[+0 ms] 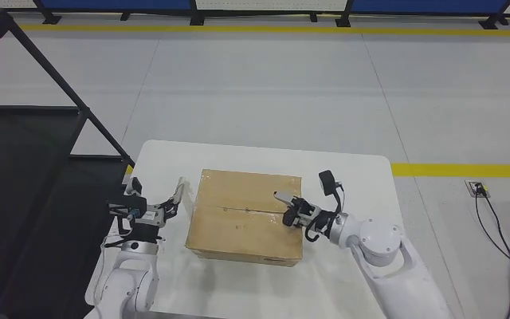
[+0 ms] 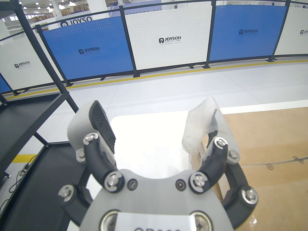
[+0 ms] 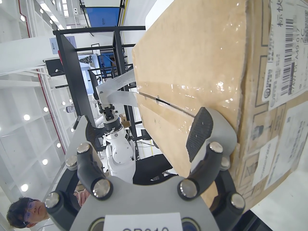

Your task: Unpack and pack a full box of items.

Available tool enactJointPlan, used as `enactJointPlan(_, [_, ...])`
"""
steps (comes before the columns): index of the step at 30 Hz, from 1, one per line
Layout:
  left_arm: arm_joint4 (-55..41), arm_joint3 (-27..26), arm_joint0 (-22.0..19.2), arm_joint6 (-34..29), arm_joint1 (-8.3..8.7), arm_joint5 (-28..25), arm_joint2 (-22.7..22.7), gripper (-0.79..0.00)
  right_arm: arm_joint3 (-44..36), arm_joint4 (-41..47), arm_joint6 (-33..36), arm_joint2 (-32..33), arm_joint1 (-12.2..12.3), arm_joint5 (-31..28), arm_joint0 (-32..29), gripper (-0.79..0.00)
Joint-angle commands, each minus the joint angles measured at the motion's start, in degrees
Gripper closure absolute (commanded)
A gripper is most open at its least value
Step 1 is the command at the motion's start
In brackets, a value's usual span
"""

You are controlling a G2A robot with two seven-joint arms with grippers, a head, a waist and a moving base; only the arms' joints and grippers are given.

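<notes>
A closed cardboard box (image 1: 245, 215) sits mid-table, its top flaps meeting at a taped seam (image 3: 163, 103), with printed labels (image 3: 286, 56) on one side. Left of the box, my left gripper (image 1: 174, 203) (image 2: 154, 111) stands open, nothing between its fingers. A strip of clear tape (image 2: 199, 126) clings to the finger nearest the box (image 2: 264, 145), and in the right wrist view the tape strip (image 3: 118, 90) runs from the seam's far end to that gripper. My right gripper (image 1: 285, 207) (image 3: 142, 121) is open over the box's right top edge, one pad (image 3: 201, 133) against the top near the seam.
The white table (image 1: 351, 171) has free room behind and to the right of the box. A black metal rack (image 1: 48, 183) stands close on the left. A blue and white panel fence (image 2: 168, 41) closes off the floor beyond.
</notes>
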Motion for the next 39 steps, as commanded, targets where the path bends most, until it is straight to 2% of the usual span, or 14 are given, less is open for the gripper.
enactJointPlan(1, [0.5,-0.4,0.0,-0.2,-0.11,-0.2,0.2,-0.785,-0.2,0.1,-0.1,0.0,0.1,0.1,-0.2,-0.785])
enactJointPlan(22, [6.8,-2.3,-1.4,-1.9,-1.46,-1.6,4.7,-0.785,-1.5,0.7,-0.1,1.2,0.8,-0.8,-2.1,-0.785])
enactJointPlan(27, [8.5,-2.7,-2.0,-2.3,-1.83,-1.9,6.1,-0.785,-2.5,2.1,2.0,2.0,1.1,-2.4,-2.9,-0.785])
enactJointPlan(39, [12.8,-1.1,-4.0,-3.2,-2.59,-3.8,8.9,-0.785,-7.1,1.5,1.7,4.1,1.9,-2.7,-6.0,-0.785])
